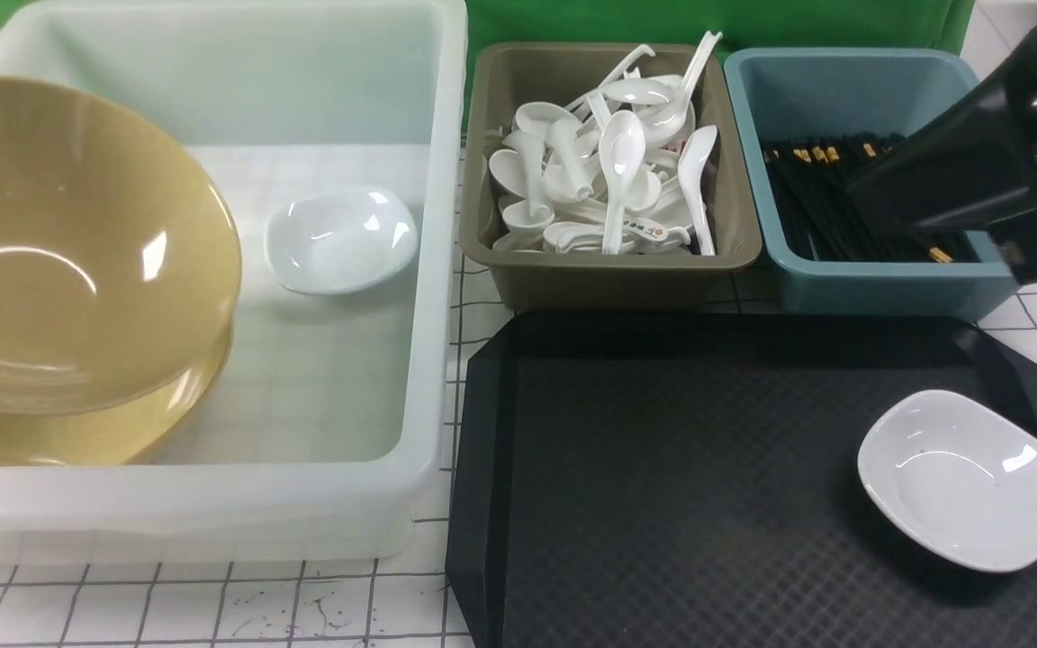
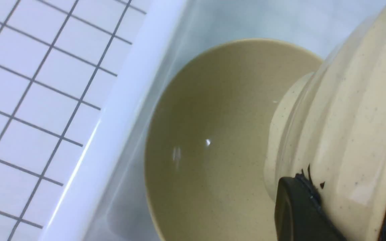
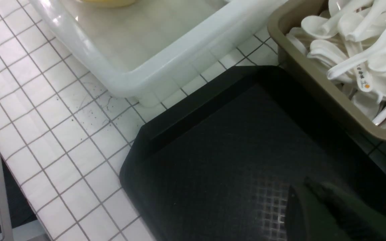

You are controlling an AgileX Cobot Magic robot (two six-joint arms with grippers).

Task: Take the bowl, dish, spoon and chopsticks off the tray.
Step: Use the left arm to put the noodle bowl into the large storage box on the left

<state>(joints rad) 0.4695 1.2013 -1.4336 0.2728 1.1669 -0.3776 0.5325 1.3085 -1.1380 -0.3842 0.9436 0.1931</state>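
Translucent white tub (image 1: 443,225), olive bin (image 1: 608,283) heaped with white spoons (image 1: 613,171), blue bin (image 1: 888,288), white tiled tabletop (image 1: 212,603)

Bright, even light from above fills my front view; white glints sit on the bowl (image 1: 77,243) and the dish (image 1: 966,480), which throws a soft shadow on the tray (image 1: 662,504). My left wrist view is pale and soft-focused up close. My right wrist view is dimmer, the tray nearly black.

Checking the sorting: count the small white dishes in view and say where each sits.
2. One dish lies on the black tray, near its right edge. The second dish lies in the white tub, right of the yellow bowl. Others could be hidden behind that bowl.
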